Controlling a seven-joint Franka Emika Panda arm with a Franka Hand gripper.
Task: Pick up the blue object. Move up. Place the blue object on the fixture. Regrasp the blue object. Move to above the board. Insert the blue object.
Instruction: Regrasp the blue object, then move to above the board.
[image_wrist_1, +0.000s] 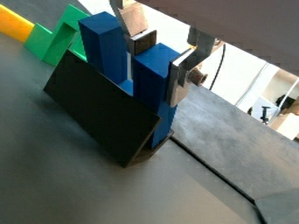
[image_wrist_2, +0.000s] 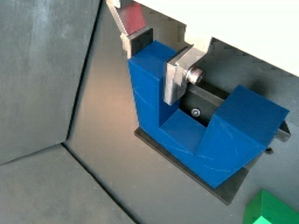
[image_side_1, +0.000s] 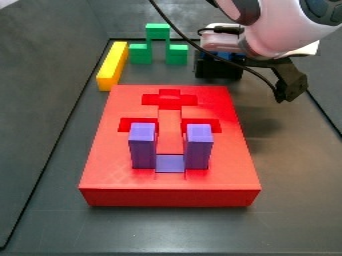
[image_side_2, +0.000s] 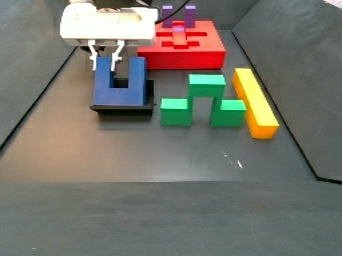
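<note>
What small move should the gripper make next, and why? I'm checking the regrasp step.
Probably lift the blue object by one prong. The block stands prongs up on the fixture, and the fingers straddle that prong, already closed on it.

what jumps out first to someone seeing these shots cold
The large flat red square board, a purple U-shaped block standing in its top. Behind it, the white-bodied gripper hangs over the royal-blue U-shaped block, prongs up on the black fixture, fingers straddling one prong.
</note>
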